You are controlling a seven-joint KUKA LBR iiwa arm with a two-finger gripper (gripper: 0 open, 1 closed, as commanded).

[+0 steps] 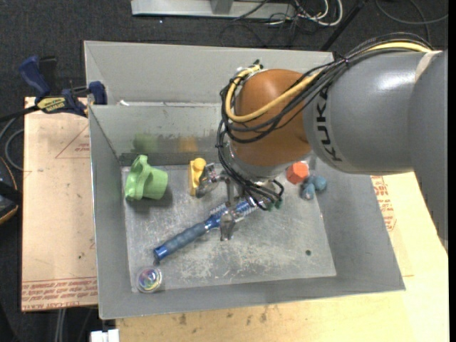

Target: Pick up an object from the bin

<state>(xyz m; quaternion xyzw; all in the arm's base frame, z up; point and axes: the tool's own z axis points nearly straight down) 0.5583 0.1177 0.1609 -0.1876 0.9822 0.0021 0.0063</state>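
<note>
Down at the blue rod [187,238] with the tool [228,224], middle of the bin [320,262]; cannot tell whether clamped or open; not lifted yet; left: secure grip, raise clear.

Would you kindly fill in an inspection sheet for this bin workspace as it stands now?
Surface: grey metal bin, floor scuffed.
Job's things: blue rod lying diagonally mid-floor, upper end beneath the gripper.
Clutter: green cup left; yellow piece beside it; orange piece and blue-grey piece right; shiny disc near-left corner.
Grippers: gripper low over the rod's upper end.
Cables: arm's cables cross its orange cover.
Surroundings: dark carpet.
</note>
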